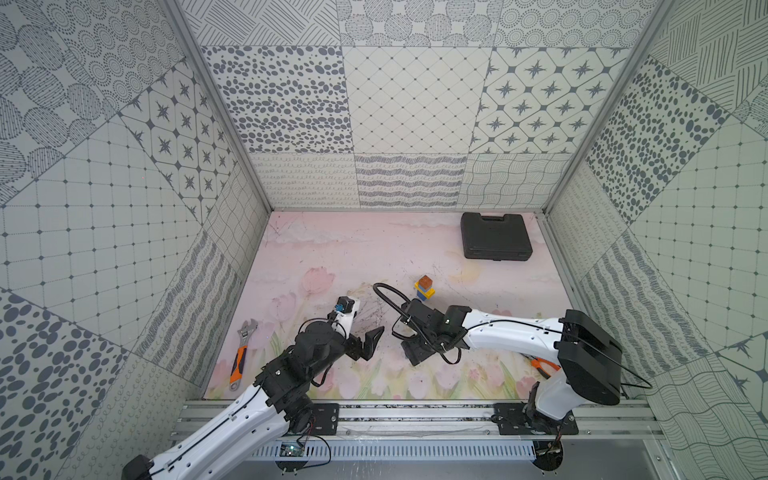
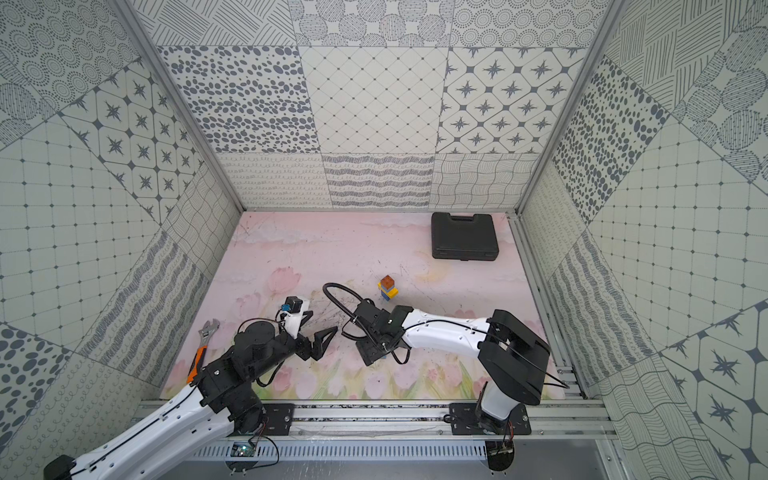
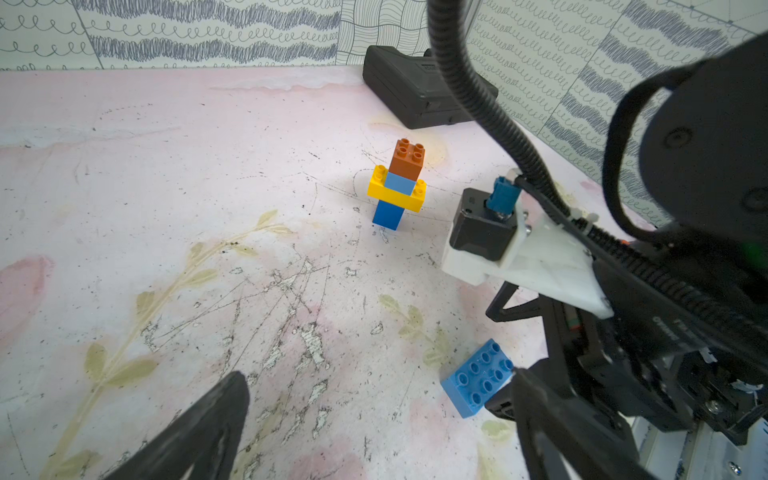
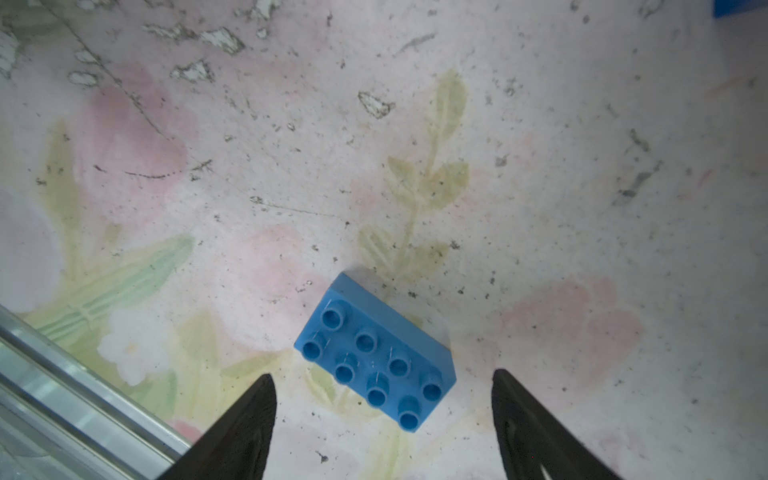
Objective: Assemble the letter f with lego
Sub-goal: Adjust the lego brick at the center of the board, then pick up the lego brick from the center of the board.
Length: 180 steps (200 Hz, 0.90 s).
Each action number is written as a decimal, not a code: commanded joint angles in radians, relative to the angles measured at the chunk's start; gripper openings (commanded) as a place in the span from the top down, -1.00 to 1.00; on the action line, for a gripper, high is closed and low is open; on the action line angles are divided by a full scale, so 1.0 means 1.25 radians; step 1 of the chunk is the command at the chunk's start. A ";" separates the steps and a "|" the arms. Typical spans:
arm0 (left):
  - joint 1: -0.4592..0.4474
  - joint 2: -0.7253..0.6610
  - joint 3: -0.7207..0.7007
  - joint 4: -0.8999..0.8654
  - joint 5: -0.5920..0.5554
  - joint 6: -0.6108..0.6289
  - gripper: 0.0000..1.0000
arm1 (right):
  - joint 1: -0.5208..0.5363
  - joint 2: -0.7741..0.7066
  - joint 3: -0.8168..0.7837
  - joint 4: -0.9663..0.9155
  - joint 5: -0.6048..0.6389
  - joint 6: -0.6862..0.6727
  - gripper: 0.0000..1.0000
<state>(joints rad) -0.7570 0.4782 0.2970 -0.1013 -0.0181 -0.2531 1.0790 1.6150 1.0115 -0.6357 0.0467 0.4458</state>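
The lego at the stage of its last loose piece. The column [image 3: 397, 187] stands upright on the floral mat [image 1: 353, 257], towards the middle of the floor: a dark blue square brick at the base, the long yellow brick [image 3: 395, 195] laid crosswise on it with an end showing on either side, then a pale blue square brick, then the brown square brick [image 3: 409, 160] on top. The long blue brick [image 4: 376, 353] lies apart from the column, studs up and flat on the mat, nearer the rail at the front edge; by this reading it is the arm that the letter f lacks. The right gripper [image 4: 382, 374] hangs over it with jaws released, one finger on each side of the brick's near end and a gap to both, a pose that does not yet suit a grasp across the narrow width. The left gripper [image 1: 371, 341] is spread wide and empty, turned towards the column, presumably placed to steady it when the last brick is pressed on. A black case [image 1: 496, 236] sits in the far corner and a wrench [image 1: 243, 353] near the left wall, both well clear of the work.
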 commanded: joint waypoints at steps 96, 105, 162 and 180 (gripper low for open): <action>0.001 -0.018 0.008 -0.004 -0.022 -0.002 -0.98 | -0.024 0.011 -0.042 0.105 -0.052 -0.202 -0.65; 0.000 -0.017 0.009 -0.003 -0.021 -0.002 -0.98 | -0.028 0.019 -0.039 0.111 -0.065 -0.209 -0.65; 0.001 -0.018 0.009 -0.003 -0.022 -0.002 -0.98 | -0.032 0.064 -0.025 0.112 -0.083 -0.217 -0.43; 0.001 -0.018 0.008 -0.002 -0.025 -0.002 -0.98 | -0.034 0.068 -0.030 0.112 -0.078 -0.200 -0.31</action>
<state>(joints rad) -0.7570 0.4561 0.2970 -0.1040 -0.0380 -0.2550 1.0393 1.6871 0.9630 -0.5232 -0.0463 0.1894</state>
